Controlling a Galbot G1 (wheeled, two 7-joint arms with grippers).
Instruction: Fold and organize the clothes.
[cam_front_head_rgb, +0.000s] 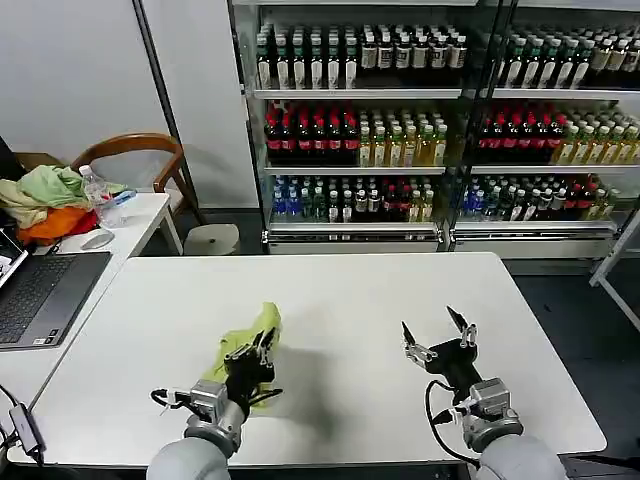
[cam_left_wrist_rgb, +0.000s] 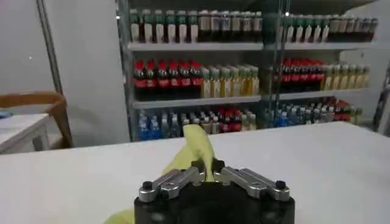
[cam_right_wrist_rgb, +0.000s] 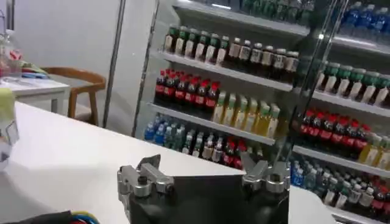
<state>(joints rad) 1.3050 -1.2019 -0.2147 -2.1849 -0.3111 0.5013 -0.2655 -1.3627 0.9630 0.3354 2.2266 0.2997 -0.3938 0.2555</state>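
Lime yellow-green cloth, the T-shirt (cam_front_head_rgb: 245, 345), hangs bunched from the left gripper above the white table (cam_front_head_rgb: 350, 300) in the head view, on the robot's left side and near the front edge. The left gripper (cam_front_head_rgb: 262, 345) sits at the garment's near end with its fingers brought together on a fold of the fabric, and the shirt's far end rises in a soft peak beyond it. The right gripper (cam_front_head_rgb: 435, 332) is well apart from the shirt, over bare tabletop on the robot's right, its two fingers spread wide with nothing between them. A side desk at the left carries a laptop (cam_front_head_rgb: 40, 295), a plastic water bottle (cam_front_head_rgb: 100, 197) and a heap of pale green, orange and beige garments (cam_front_head_rgb: 45, 200), with a wooden chair (cam_front_head_rgb: 140, 150) behind it. Shelves of bottled drinks (cam_front_head_rgb: 400, 120) fill the background.

From the left wrist view, the left gripper (cam_left_wrist_rgb: 207, 169) has its fingers closed onto the T-shirt (cam_left_wrist_rgb: 192, 149), which stands up as a yellow-green fold just beyond the tips, and a bit of the cloth shows low beside the gripper body.

From the right wrist view, the right gripper (cam_right_wrist_rgb: 204, 167) holds its fingers far apart above the table (cam_right_wrist_rgb: 67, 152), empty. A sliver of the T-shirt (cam_right_wrist_rgb: 6, 103) shows at the picture's edge.
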